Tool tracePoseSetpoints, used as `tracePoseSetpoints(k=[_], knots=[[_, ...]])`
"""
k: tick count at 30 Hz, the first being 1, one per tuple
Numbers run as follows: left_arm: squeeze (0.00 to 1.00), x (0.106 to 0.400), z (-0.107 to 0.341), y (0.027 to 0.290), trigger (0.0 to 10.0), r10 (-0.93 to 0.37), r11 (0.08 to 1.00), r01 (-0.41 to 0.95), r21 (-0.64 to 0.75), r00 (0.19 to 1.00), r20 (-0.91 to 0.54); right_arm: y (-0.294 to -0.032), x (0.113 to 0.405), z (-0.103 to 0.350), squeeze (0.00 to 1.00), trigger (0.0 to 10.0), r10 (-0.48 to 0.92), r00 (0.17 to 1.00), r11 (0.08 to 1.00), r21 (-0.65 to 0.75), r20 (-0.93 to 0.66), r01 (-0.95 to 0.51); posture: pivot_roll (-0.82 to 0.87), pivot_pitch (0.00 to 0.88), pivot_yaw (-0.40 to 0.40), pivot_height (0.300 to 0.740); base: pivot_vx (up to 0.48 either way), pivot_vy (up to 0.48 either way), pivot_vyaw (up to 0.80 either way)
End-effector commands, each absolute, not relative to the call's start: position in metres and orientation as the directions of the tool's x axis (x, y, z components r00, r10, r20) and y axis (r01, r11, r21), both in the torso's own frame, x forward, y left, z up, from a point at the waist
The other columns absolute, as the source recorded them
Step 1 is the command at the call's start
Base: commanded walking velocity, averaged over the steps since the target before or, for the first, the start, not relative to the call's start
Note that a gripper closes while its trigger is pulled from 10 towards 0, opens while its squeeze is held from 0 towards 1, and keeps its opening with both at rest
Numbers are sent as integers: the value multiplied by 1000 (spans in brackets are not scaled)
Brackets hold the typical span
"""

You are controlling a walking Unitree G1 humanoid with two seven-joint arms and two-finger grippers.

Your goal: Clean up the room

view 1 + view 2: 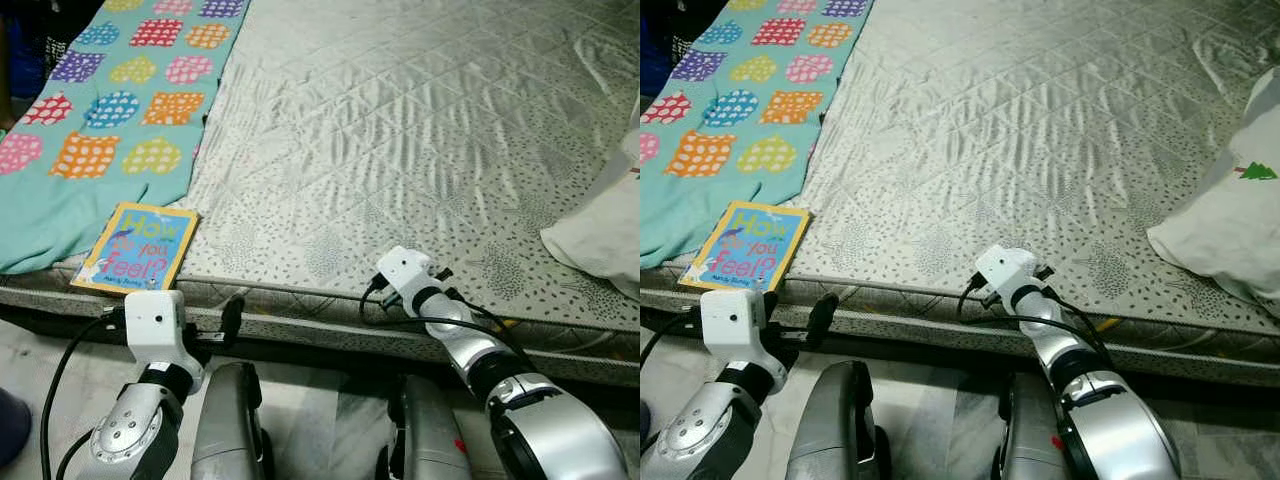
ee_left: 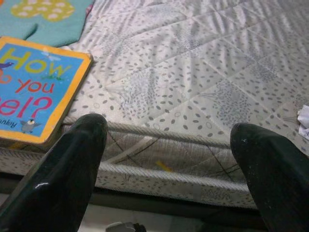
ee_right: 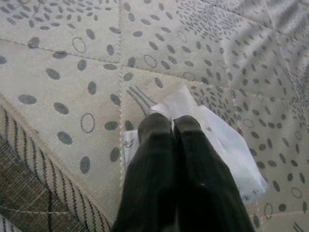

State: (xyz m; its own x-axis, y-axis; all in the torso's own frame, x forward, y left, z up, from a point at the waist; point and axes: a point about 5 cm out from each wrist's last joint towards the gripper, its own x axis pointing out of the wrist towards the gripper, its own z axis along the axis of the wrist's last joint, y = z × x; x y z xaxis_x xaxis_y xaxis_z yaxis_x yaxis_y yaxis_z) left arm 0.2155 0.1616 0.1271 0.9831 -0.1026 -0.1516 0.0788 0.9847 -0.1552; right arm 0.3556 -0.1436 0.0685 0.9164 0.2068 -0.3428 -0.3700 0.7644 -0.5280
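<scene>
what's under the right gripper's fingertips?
A white scrap of paper lies on the dotted grey mattress near its edge. The right gripper has its fingers together over the paper; the part beneath them is hidden, so a pinch can't be confirmed.

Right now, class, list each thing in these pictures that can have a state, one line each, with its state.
Left gripper: open, level with the mattress edge, holding nothing.
Right gripper: shut on the white paper scrap, on the mattress.
Children's book: closed, lying flat, cover up, at the mattress edge.
Patterned blanket: spread flat.
White pillow: lying on the mattress.
</scene>
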Motion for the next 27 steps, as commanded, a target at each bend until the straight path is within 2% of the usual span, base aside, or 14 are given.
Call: tracePoseSetpoints(k=[1,15,16,20,21,22,27], knots=[[0,217,121,167,10000,-78,988,54,-147,984,-163,-146,358,72,0,0,208,921,793,-495,-328,-355,32,129,26,580,0,0,0],[0,244,123,169,10000,-71,987,55,-151,993,-97,-145,374,109,0,0,294,937,886,-313,-190,-341,-38,0,62,580,0,0,0],[0,246,123,168,10000,-70,987,57,-152,994,-80,-144,373,111,0,0,313,934,908,-234,-170,-347,-44,0,65,580,0,0,0],[0,250,123,168,10000,-54,988,45,-145,997,-53,-141,366,108,0,0,342,932,928,-112,-121,-356,-54,0,65,580,0,0,0],[0,251,123,169,10000,-45,988,37,-147,998,-48,-141,362,108,0,4118,343,934,933,-80,-98,-351,-57,0,65,580,0,0,0],[0,252,123,169,10000,-35,988,28,-152,998,-43,-140,357,107,0,10000,338,938,939,-41,-73,-341,-60,0,64,580,0,0,0],[0,255,121,172,10000,-7,985,1,-172,999,-35,-139,337,110,0,10000,249,967,963,92,43,-252,-70,0,70,580,0,0,0]])
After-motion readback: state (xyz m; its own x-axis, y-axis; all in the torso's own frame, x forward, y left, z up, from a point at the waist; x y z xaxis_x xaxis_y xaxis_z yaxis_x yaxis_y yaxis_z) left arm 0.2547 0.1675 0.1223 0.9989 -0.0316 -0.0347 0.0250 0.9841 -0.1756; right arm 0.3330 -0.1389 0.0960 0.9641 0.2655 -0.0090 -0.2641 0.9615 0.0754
